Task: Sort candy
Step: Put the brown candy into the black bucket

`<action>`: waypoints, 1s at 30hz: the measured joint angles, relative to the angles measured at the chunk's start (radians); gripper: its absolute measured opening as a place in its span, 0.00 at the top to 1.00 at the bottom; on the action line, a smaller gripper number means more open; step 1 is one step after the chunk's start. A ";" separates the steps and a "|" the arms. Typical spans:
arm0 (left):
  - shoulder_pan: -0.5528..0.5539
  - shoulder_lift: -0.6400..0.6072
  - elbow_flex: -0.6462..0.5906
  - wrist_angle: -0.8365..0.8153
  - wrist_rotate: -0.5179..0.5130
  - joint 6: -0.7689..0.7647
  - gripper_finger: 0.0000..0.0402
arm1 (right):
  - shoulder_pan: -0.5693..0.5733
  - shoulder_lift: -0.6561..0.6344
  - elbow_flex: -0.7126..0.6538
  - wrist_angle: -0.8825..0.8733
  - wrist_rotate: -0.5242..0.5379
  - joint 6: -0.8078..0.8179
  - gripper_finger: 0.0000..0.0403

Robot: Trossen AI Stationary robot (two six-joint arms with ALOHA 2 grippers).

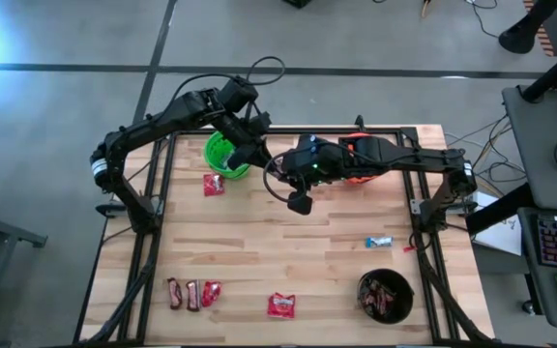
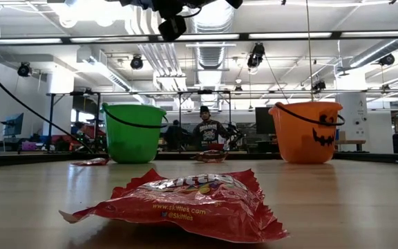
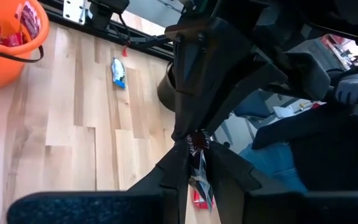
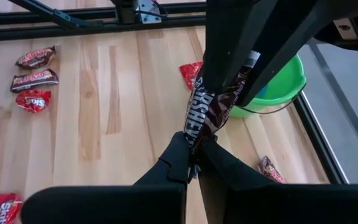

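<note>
A dark brown candy bar [image 4: 211, 106] hangs in the air between my two grippers, above the table near the green bucket [image 1: 225, 155]. My left gripper [image 3: 194, 152] is shut on one end of it. My right gripper [image 4: 194, 140] is shut on the other end. The two grippers meet fingertip to fingertip, left [image 1: 262, 157] and right [image 1: 280, 168]. More candy lies flat on the wood: red packets [image 1: 214, 184] [image 1: 280, 305], two brown bars [image 1: 183, 294] and a light-blue bar [image 1: 379, 242]. My left gripper pinches one end of the bar [image 3: 199, 167] between its two fingers, coming slanting down from the table's left and lying along the bar. The bar is clear of the table. My right gripper pinches the opposite end [image 4: 196, 129] between its two fingertips, slanting down from the table's right. The bar stretches away from its fingers to the left fingers [image 4: 225, 43], clear of the table.
An orange bucket [image 1: 361, 159] holding red packets stands at the far middle under the right arm. A black bucket [image 1: 385, 295] with candy is near right. A red packet [image 2: 185, 204] fills the low view's foreground. The table's middle is bare wood.
</note>
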State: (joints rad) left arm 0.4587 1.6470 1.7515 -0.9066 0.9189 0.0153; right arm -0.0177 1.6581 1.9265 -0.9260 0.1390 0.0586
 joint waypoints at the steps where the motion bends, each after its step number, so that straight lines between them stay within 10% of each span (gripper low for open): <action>1: 0.000 0.000 0.000 0.000 0.000 -0.004 0.90 | 0.000 0.000 0.000 0.000 0.000 0.000 0.97; 15: 0.000 0.000 0.000 0.000 0.008 -0.025 0.73 | -0.002 0.000 0.000 -0.005 0.003 0.001 0.97; 30: 0.000 0.021 0.000 -0.019 0.009 0.002 0.77 | -0.002 -0.002 0.000 -0.004 0.021 0.001 0.97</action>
State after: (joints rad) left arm 0.4587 1.6680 1.7515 -0.9252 0.9276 0.0176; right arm -0.0200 1.6557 1.9264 -0.9302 0.1599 0.0593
